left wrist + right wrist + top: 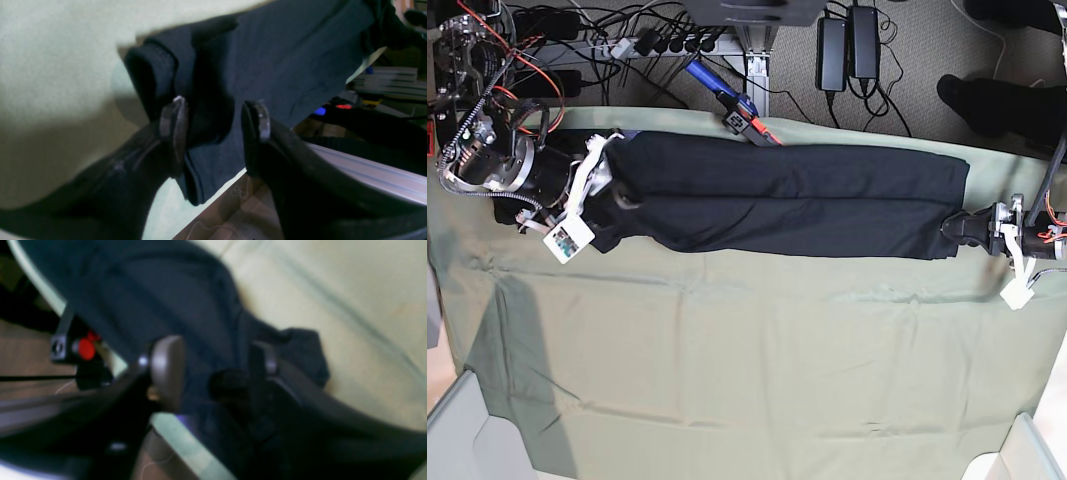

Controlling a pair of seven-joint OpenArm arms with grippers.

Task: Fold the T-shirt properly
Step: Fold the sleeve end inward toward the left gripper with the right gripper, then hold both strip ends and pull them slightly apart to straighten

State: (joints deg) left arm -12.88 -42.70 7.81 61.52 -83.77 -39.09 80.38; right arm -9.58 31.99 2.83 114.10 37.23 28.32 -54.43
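Note:
The black T-shirt (777,195) lies as a long folded strip across the far side of the pale green table cloth (747,360). At the strip's left end in the base view, my right gripper (622,195) is above the cloth. In the blurred right wrist view, the right gripper (217,366) has its jaws apart above bunched T-shirt (150,290) near the table edge. My left gripper (952,228) sits at the strip's right end. Its wrist view shows the left gripper (215,128) open, with a rolled fold of T-shirt (283,50) between the fingers.
Cables and power bricks (847,45) lie on the floor beyond the far edge. A blue and red tool (727,100) rests by the shirt's far hem. White bins (467,430) stand at the near corners. A red button (86,348) shows beside the table edge.

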